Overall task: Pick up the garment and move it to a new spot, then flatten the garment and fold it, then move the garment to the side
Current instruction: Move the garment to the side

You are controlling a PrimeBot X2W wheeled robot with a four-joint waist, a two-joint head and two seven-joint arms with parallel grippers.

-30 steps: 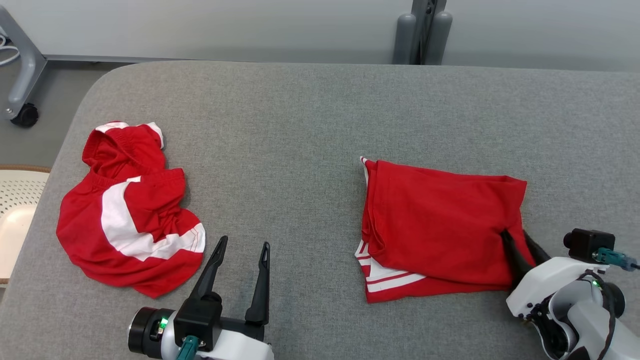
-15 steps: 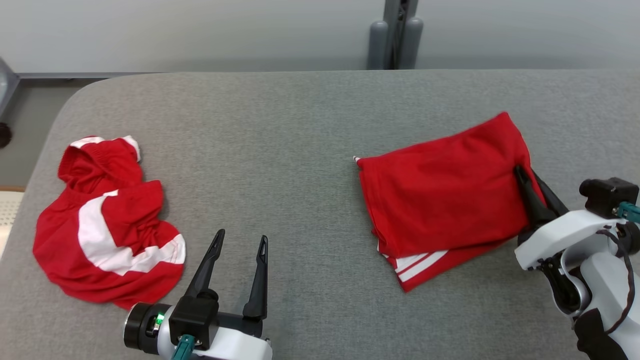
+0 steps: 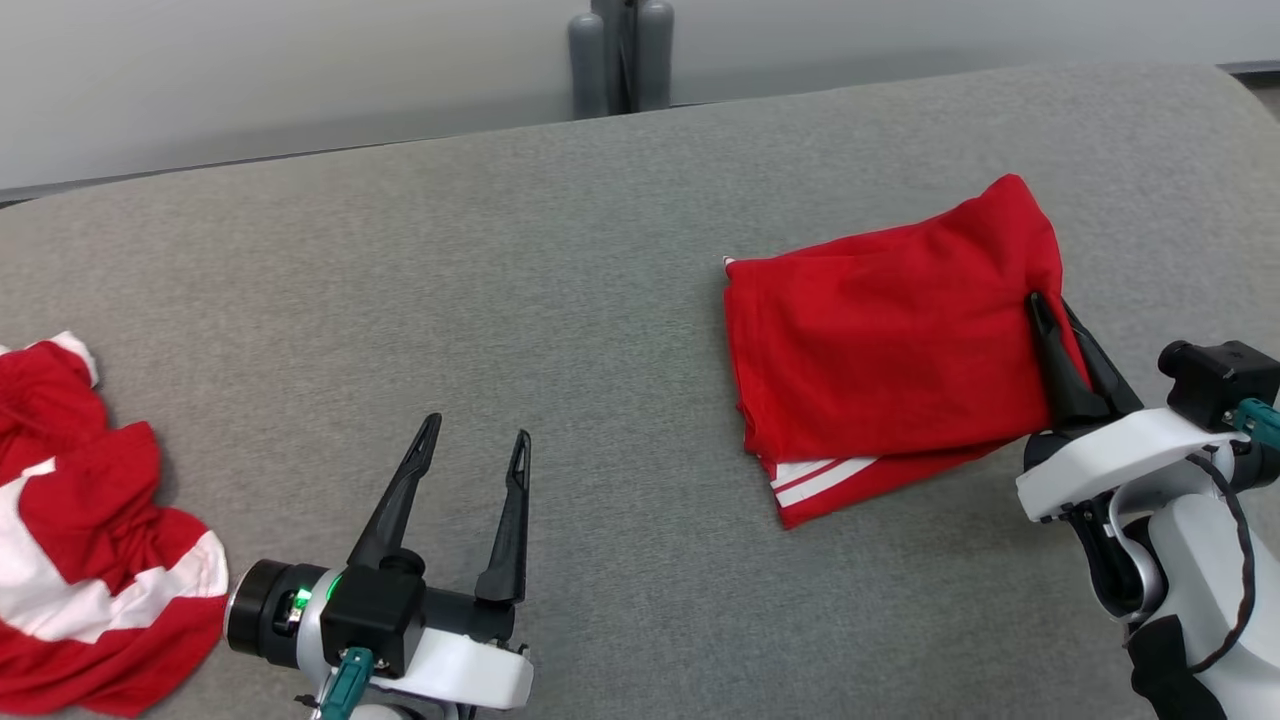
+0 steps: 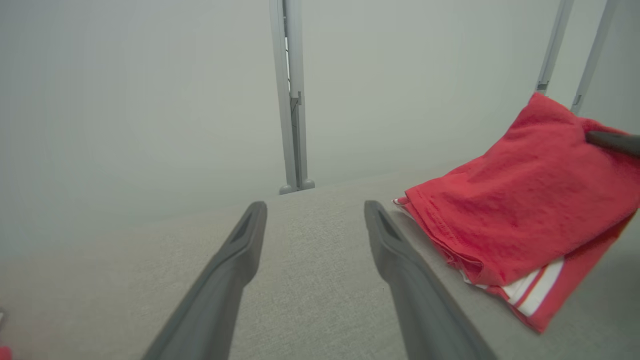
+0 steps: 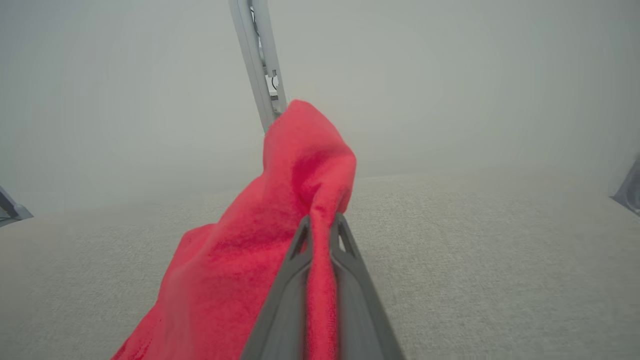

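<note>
The folded red garment point(image 3: 890, 350) with white stripes lies on the right half of the grey table, its right edge lifted off the surface. My right gripper point(image 3: 1048, 310) is shut on that raised right edge; in the right wrist view the red cloth point(image 5: 280, 225) is pinched between the two fingers point(image 5: 320, 225). The left wrist view shows the garment point(image 4: 525, 200) at the right. My left gripper point(image 3: 475, 440) stands open above bare table at the lower left, nothing between its fingers, well left of the garment.
A second crumpled red-and-white garment point(image 3: 80, 530) lies at the table's point(image 3: 500, 280) far left edge. A grey post point(image 3: 620, 55) stands behind the table against the pale wall. The table's right rear corner curves away at the upper right.
The right gripper closed on the garment's right edge and lifted it; the garment swung and shifted up the table. The head camera turned right, so the crumpled garment slid toward the left edge.
</note>
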